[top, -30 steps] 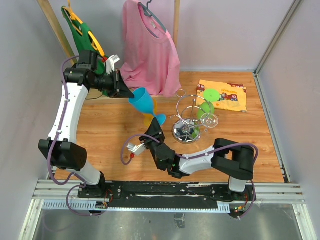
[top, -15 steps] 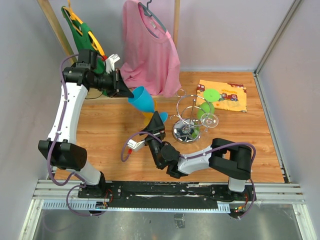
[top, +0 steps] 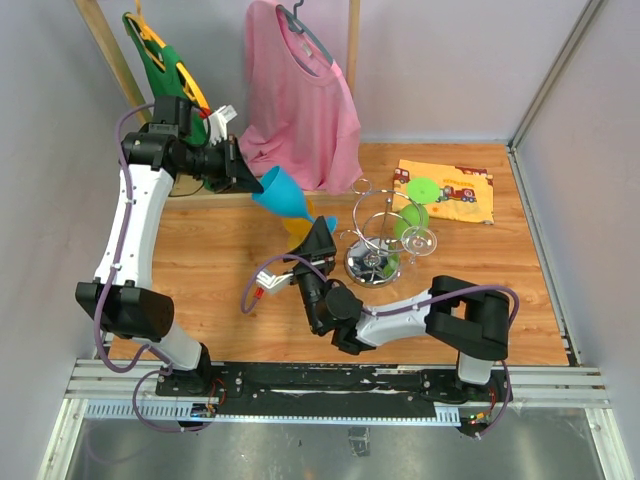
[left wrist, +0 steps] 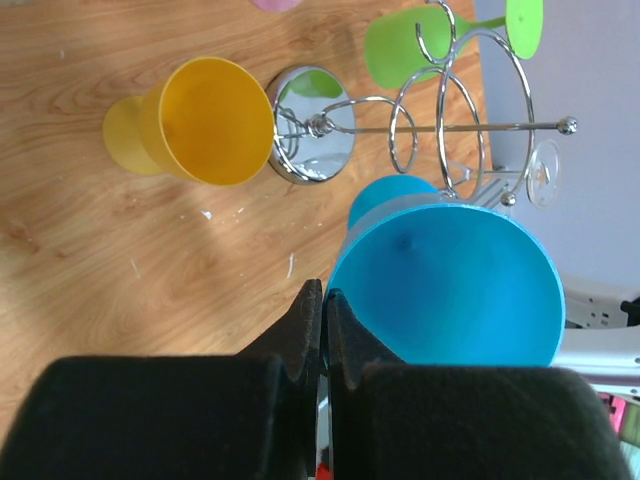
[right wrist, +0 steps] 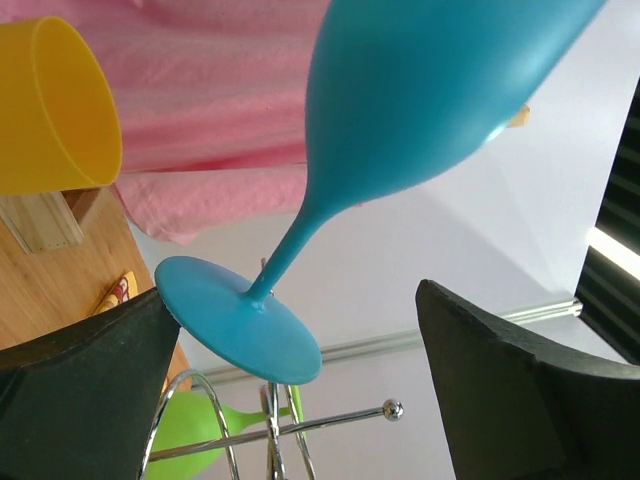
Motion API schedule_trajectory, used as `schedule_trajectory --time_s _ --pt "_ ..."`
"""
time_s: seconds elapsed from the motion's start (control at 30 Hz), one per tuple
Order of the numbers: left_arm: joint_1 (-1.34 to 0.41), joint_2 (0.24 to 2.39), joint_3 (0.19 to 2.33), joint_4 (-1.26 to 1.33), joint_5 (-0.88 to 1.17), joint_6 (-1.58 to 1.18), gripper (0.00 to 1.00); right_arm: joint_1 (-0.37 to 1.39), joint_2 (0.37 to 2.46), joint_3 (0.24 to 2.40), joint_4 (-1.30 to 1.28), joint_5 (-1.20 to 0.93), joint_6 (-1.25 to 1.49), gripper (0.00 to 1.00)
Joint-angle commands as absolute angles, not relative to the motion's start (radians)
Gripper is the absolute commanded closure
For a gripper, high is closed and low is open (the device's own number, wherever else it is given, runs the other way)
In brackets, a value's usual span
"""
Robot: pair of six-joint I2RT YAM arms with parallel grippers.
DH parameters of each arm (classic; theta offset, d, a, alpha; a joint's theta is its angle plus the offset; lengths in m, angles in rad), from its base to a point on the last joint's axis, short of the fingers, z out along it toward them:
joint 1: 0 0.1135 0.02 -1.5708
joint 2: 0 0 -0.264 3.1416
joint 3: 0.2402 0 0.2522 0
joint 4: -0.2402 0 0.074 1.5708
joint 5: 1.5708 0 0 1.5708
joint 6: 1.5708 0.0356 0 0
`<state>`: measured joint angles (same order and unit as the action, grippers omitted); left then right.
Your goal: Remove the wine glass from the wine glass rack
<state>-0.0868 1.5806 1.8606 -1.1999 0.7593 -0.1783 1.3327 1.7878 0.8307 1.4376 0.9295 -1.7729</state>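
My left gripper (top: 240,172) (left wrist: 322,300) is shut on the rim of a blue wine glass (top: 282,192) (left wrist: 450,285) and holds it tilted in the air, left of the wine glass rack (top: 378,232) (left wrist: 420,125). My right gripper (top: 320,236) (right wrist: 300,385) stands open and points roughly level. The blue glass's foot (right wrist: 240,320) hangs between its fingers (right wrist: 520,390), apart from the right one. A green glass (top: 413,214) (left wrist: 400,45) and a clear glass (top: 420,241) (left wrist: 545,170) hang on the rack.
A yellow glass (left wrist: 205,120) (right wrist: 50,105) stands on the wooden table (top: 220,260), close to the rack's round base (left wrist: 312,125). A pink shirt (top: 300,100) and a green garment (top: 160,60) hang at the back. A yellow printed cloth (top: 460,190) lies at the back right.
My right gripper's jaws have opened wide and it has risen under the blue glass's foot. My left gripper has kept the blue glass nearly in place.
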Motion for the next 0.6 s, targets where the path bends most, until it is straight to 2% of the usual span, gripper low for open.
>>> schedule_trajectory --time_s 0.0,0.57 --pt "-0.100 1.575 1.871 -1.246 0.728 -0.149 1.00 1.346 1.691 0.949 1.554 0.909 -1.730 0.02" --pt "-0.098 1.578 1.902 -1.234 0.784 -0.191 1.00 1.430 1.710 0.935 1.514 1.013 -1.650 0.02"
